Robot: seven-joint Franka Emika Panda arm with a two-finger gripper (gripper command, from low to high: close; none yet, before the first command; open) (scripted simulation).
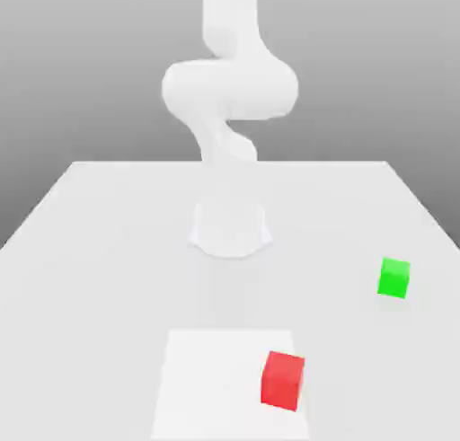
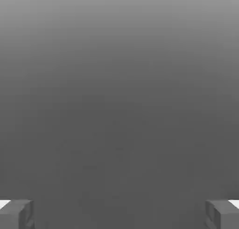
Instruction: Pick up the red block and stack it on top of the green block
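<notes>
A: Exterior view first. What stands on the table (image 1: 90, 251)?

B: A pale, flat tabletop fills the lower part of the scene, against a plain grey background. At the far middle, the white robot arm (image 1: 229, 89) rises from its round base (image 1: 230, 228), bends at a thick elbow and runs up out of the picture.

A: Where is the red block?

B: The red block (image 1: 283, 380) sits on the table near the front edge, a little toward the exterior view's right. It rests on the right part of a brighter white square patch (image 1: 207, 385) on the surface. Nothing touches it.

A: And the green block?

B: The green block (image 1: 393, 277) sits farther back and farther toward the exterior view's right, well apart from the red one. It also rests flat on the table, alone, and looks slightly smaller.

A: What about the claw?

B: In the hand view, the gripper (image 2: 119, 214) has its two grey fingertips (image 2: 16, 214) at opposite edges of the picture, spread wide. The gap between them holds nothing; behind it is a smooth grey surface.
</notes>
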